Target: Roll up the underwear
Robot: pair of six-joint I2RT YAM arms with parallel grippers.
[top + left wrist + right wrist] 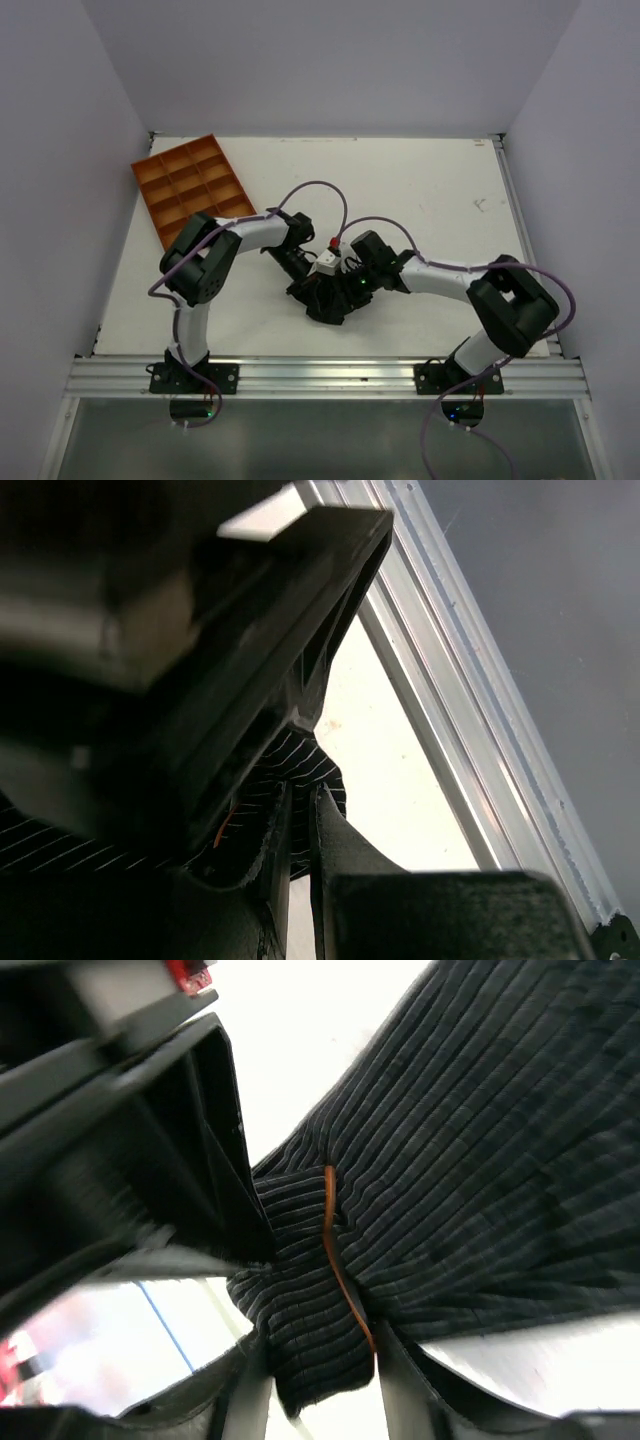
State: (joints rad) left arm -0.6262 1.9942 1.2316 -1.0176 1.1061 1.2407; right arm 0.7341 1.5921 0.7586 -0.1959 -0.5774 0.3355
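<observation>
The underwear [324,308] is a black, finely striped bunch near the table's front middle, mostly hidden under both grippers in the top view. My left gripper [310,287] reaches it from the left and my right gripper [341,294] from the right. In the left wrist view the left gripper [300,818] has its jaws almost together, pinching a striped fabric edge [302,765]. In the right wrist view the right gripper [320,1385] is partly open around a folded wad of the underwear [450,1160], whose thin orange-brown edge [338,1260] runs down the wad.
An orange compartment tray [195,190] lies at the back left. The aluminium rail [330,375] runs along the table's front edge, in front of the grippers, and also shows in the left wrist view [480,710]. The other gripper's body [140,1160] crowds the right wrist view.
</observation>
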